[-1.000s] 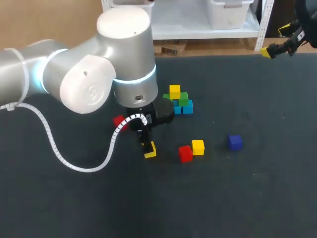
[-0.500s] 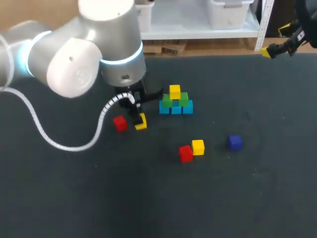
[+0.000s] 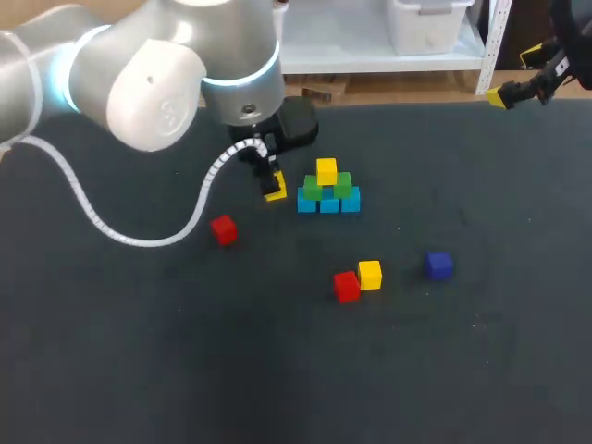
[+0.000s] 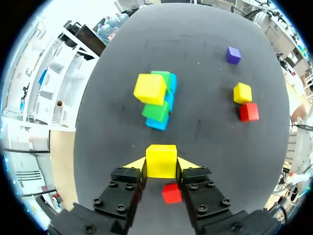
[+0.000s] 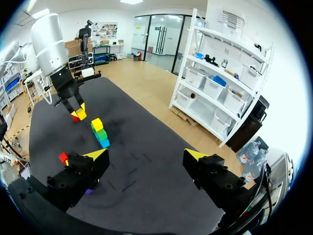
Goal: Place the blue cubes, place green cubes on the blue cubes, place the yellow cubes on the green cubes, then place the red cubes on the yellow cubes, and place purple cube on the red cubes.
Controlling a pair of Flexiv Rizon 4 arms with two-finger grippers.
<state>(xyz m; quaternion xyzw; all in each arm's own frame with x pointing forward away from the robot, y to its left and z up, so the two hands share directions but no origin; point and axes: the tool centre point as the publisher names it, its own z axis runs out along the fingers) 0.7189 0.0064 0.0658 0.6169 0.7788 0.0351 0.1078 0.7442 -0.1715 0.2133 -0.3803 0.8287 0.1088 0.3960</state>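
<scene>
1. Stack [image 4: 156, 111], just ahead of the left claw [image 4: 161, 165]: a blue row, green above it, and one yellow on top. The carried cube likely belongs on the green layer beside that yellow. Come in high, lower straight down and release gently.
2. Right claw [image 5: 145, 155]: spread and empty, with the stack far ahead of it.
3. Yellow cube [image 4: 161, 160]: pinched between the left claw's fingers, held level. It is bright and sharp-edged.

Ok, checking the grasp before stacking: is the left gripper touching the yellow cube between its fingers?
Touching. The left wrist view shows the yellow cube between the left gripper's two yellow tips, one against each side, no gap.
</scene>
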